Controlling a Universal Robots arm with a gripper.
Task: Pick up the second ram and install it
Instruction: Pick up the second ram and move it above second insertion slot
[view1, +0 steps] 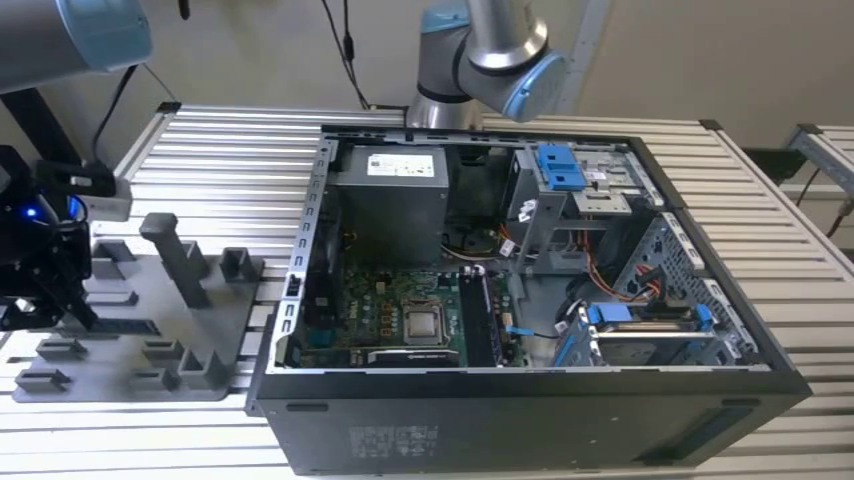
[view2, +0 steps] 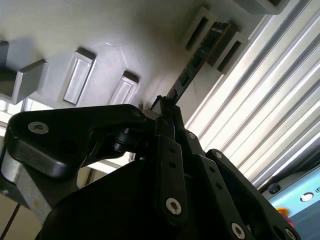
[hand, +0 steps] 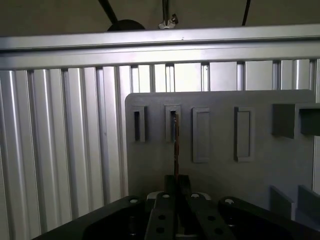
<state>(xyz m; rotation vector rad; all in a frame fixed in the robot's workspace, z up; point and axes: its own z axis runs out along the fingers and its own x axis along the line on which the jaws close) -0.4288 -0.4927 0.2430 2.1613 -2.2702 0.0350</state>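
Hand (view2: 166, 107) clamped, fingers together, on near end of the second ram (view2: 196, 60). Stick set on edge over gray fixture plate (hand: 220, 175), far end free above slotted block (hand: 168, 125), long axis running straight away from hand. Label on stick illegible. Plate resting on ribbed tabletop (hand: 65, 150).

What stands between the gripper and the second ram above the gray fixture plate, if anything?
Nothing visible does. In the second wrist view the gripper is right at the near end of the second ram, which is held on edge above the gray fixture.
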